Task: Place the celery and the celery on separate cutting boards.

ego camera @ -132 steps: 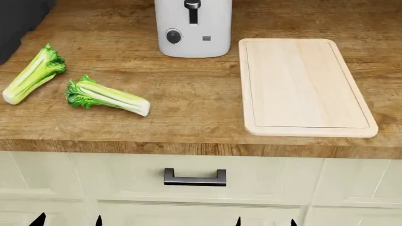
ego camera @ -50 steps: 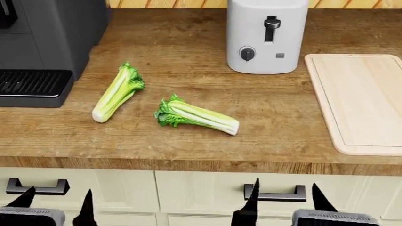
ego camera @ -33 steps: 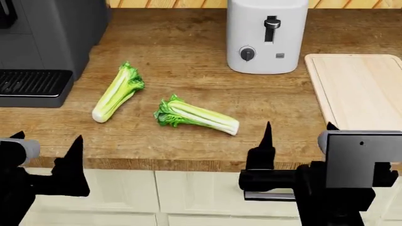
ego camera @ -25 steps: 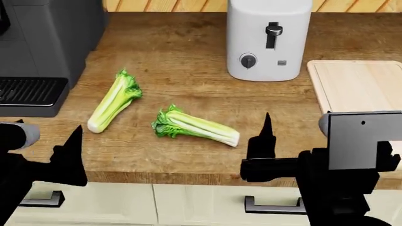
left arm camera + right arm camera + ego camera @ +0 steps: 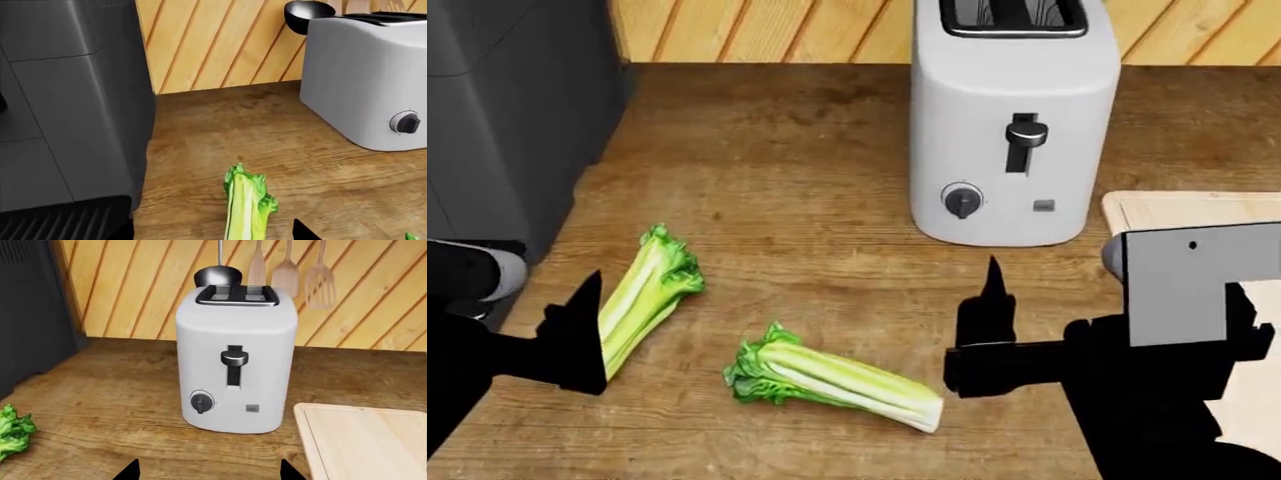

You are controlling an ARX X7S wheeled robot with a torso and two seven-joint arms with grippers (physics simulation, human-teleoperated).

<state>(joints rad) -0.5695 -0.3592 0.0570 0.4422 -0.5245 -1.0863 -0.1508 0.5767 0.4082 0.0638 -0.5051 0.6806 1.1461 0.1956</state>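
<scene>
Both tools raised | celery bunches (image 5: 646, 298) (image 5: 834, 378): 2 | cutting board (image 5: 1174, 212): 1

The right gripper (image 5: 1054, 300) hides most of the pale cutting board (image 5: 1174, 210). The left gripper (image 5: 527, 310) covers the bottom of one celery (image 5: 647, 290).

The head view looks steeply down on the counter (image 5: 814, 160). Both wrist views sit low, facing the back wall. All three share the toaster (image 5: 1014, 120).
</scene>
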